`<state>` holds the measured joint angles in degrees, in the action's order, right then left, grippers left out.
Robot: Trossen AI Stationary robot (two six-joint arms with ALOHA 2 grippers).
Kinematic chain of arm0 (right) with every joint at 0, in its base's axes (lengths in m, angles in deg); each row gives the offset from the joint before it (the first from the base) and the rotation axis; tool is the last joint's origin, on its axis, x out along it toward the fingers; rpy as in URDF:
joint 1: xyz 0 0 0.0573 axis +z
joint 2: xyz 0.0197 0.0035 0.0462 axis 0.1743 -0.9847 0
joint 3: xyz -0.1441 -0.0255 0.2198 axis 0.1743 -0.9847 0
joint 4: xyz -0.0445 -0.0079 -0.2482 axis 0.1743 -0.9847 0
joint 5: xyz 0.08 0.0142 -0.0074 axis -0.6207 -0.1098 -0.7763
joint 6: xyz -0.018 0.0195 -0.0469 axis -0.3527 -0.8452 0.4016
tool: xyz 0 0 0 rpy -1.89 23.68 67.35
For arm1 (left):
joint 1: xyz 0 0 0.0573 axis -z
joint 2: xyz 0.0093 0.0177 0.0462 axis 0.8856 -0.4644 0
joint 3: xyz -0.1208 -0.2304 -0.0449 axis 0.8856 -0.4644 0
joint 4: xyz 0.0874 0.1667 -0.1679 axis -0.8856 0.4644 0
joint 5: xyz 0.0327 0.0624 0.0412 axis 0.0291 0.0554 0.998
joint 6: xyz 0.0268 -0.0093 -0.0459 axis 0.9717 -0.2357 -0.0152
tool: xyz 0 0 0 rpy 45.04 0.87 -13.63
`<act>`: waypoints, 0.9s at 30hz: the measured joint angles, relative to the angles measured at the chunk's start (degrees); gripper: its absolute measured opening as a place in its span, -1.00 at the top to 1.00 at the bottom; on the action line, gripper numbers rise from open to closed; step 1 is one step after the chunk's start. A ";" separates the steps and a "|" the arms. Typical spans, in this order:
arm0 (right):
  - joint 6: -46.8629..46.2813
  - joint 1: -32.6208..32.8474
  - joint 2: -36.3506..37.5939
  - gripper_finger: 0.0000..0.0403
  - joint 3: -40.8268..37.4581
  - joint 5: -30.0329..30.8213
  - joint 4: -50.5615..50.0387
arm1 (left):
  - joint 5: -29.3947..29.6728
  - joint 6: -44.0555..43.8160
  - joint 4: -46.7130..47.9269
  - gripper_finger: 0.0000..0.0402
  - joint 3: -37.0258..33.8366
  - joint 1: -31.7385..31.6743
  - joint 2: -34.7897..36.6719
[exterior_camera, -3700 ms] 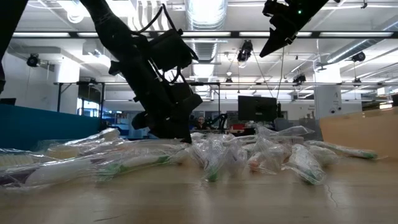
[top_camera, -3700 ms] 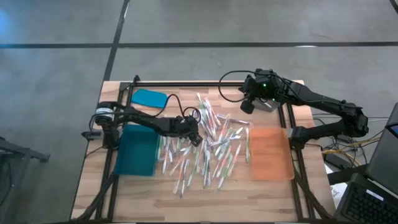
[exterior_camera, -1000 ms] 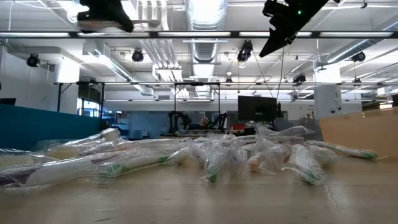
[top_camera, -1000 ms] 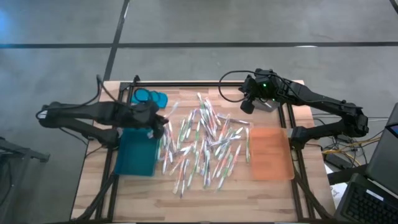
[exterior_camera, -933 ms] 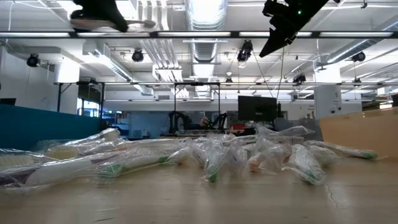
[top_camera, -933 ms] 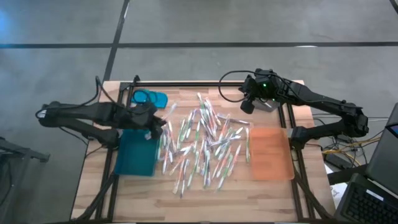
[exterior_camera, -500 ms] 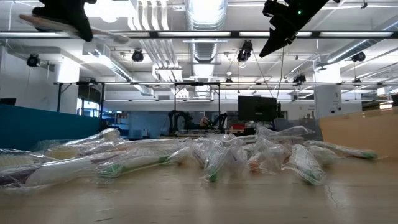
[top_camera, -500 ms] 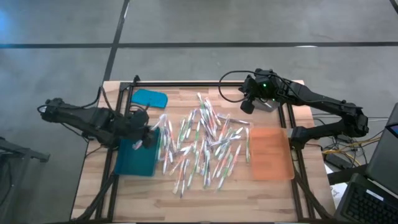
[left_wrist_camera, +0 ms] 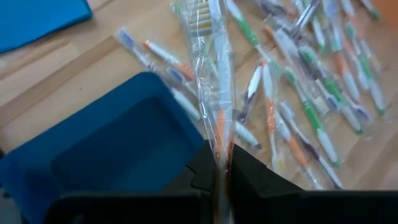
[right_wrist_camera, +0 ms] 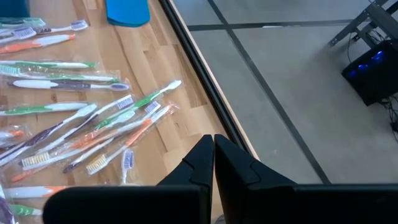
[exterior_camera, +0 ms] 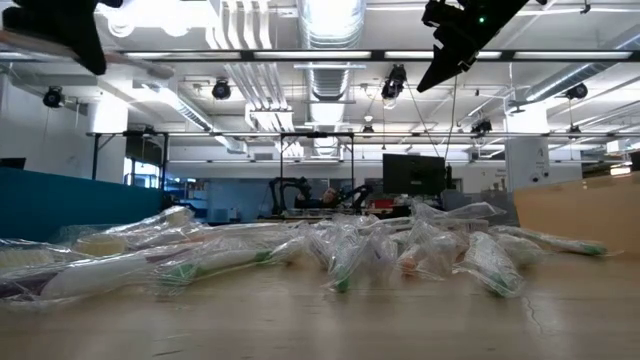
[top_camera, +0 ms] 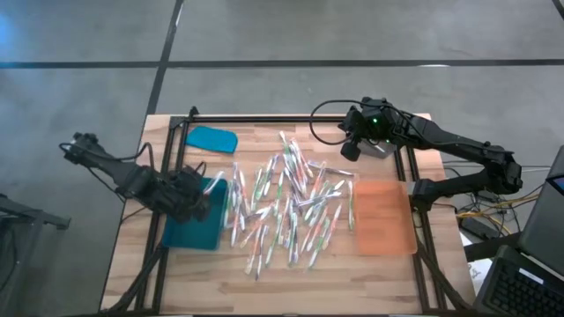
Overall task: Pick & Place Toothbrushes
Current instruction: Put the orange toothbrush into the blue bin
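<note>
Many wrapped toothbrushes lie in a loose heap on the middle of the wooden table. My left gripper hangs over the right part of the blue tray, shut on one clear-wrapped toothbrush with an orange handle. High over the table's far right part, my right gripper is shut with nothing in it; its closed fingertips show in the right wrist view. An orange tray sits at the right. My left gripper pinches the wrapped toothbrush at its orange handle end between its two fingers. The fingers slant downward. The brush runs on ahead of them along their line, bristle end farthest out. It is lifted clear, above the blue tray's right rim.
A blue lid lies flat at the far left, beyond the blue tray. A black frame rail runs along the table's far edge. Bare wood shows along the near edge. The right arm's links reach past the table's right side.
My left gripper has carried the wrapped toothbrush from the heap toward the table's left, rising, and now hangs over the blue tray. It has turned as it went. The toothbrush is now in its shut fingers, clear of the table.
</note>
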<state>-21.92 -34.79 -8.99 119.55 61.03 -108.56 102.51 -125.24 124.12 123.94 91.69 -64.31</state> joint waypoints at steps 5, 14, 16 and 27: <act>0.00 0.00 0.00 0.96 0.00 0.00 -0.01 | -2.91 -3.42 0.07 0.84 -3.89 0.83 0.02; 0.00 0.00 0.00 0.96 -0.01 0.02 0.02 | -8.49 -6.19 0.26 0.85 -11.16 0.81 0.13; 0.00 0.00 0.00 0.96 -0.02 0.02 0.02 | -9.65 -6.25 0.26 0.81 -12.93 0.81 0.13; -0.46 0.00 0.00 0.96 -0.02 0.02 0.56 | -11.28 -5.22 -9.23 0.88 -22.75 0.74 0.13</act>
<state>-22.38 -34.79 -8.99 119.53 61.06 -107.99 91.23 -130.46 114.89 101.19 92.43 -64.18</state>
